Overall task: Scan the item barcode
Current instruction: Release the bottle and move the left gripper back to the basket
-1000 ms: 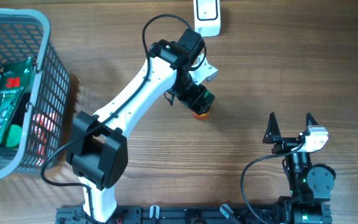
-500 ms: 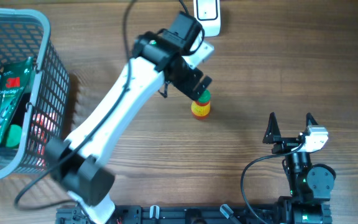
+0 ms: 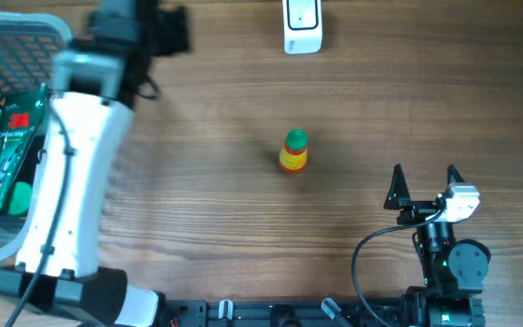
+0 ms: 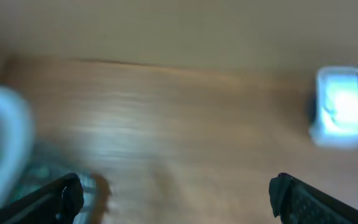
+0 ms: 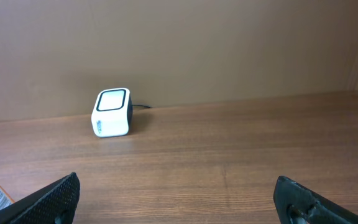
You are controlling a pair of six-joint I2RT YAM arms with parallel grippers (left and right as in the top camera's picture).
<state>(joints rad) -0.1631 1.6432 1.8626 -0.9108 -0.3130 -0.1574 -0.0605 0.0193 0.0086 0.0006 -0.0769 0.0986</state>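
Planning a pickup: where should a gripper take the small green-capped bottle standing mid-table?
Take the bottle across its yellow body, below the green cap, probably from above: it stands upright, round and narrow, nothing touching it.

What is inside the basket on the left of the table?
The basket holds a green packet with a red mark and something green beside it. The left arm hides its right part.
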